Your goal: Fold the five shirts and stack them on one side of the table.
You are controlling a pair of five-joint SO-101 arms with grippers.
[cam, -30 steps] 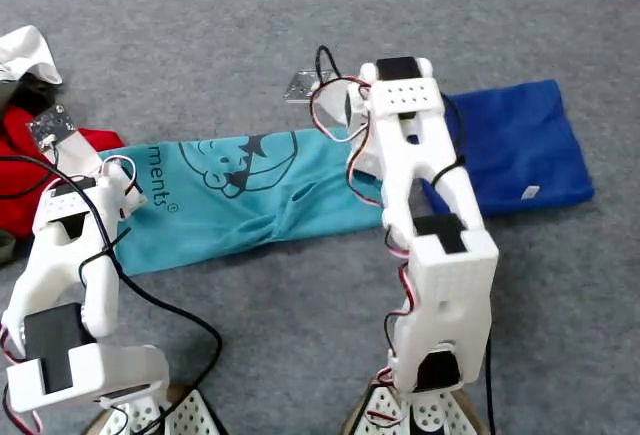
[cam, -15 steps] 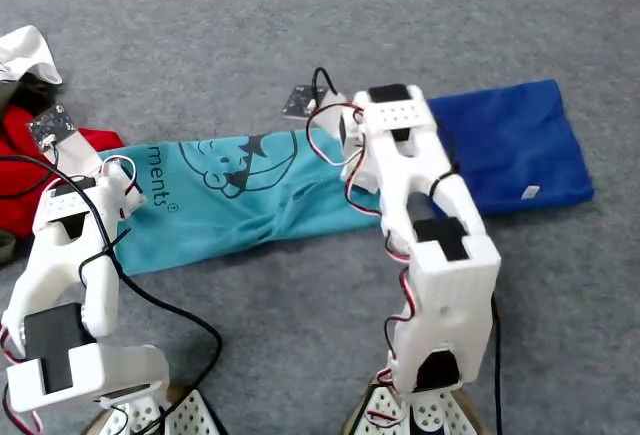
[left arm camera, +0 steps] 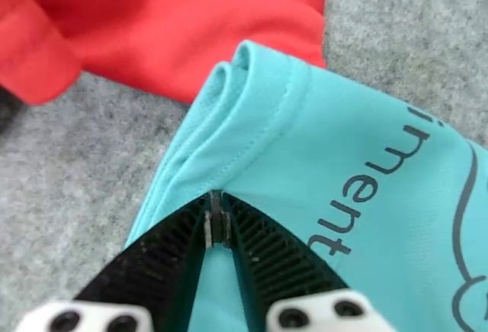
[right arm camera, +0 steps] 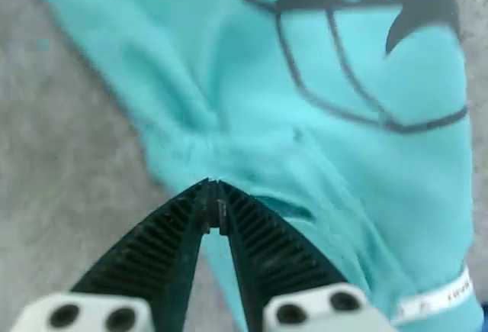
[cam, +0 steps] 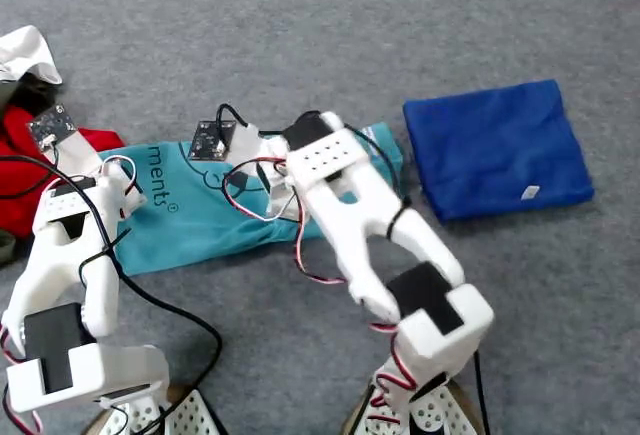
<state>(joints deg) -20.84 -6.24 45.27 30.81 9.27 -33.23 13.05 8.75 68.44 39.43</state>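
High view
Teal shirt [cam: 200, 215]: laid out in a long band across the grey table [cam: 300, 45], print facing up, between the red shirt and the blue shirt.
Blue shirt [cam: 495, 145]: folded into a tidy rectangle toward the right side, just beside the teal shirt's right end.
Red shirt [cam: 20, 170]: bunched at the left edge, next to the teal shirt's left end.
White garment [cam: 25, 50]: crumpled at the far left, beyond the red shirt.
Left gripper [cam: 125, 187]: down at the teal shirt's left end.
Right gripper [cam: 245, 155]: low over the printed middle of the teal shirt, arm angled across the cloth.

Left wrist view
Left gripper [left arm camera: 216, 225]: jaws shut together on the hemmed edge of the teal shirt [left arm camera: 343, 141], no cloth caught between the tips.
Red shirt [left arm camera: 168, 19]: just past the folded teal corner.
Table [left arm camera: 69, 164]: grey carpet-like surface beside both shirts.

Right wrist view
Right gripper [right arm camera: 213, 204]: tips pressed together above a wrinkled ridge of the teal shirt [right arm camera: 343, 172]; cannot tell whether any cloth is pinched.
Table [right arm camera: 61, 141]: bare grey alongside the shirt's edge.
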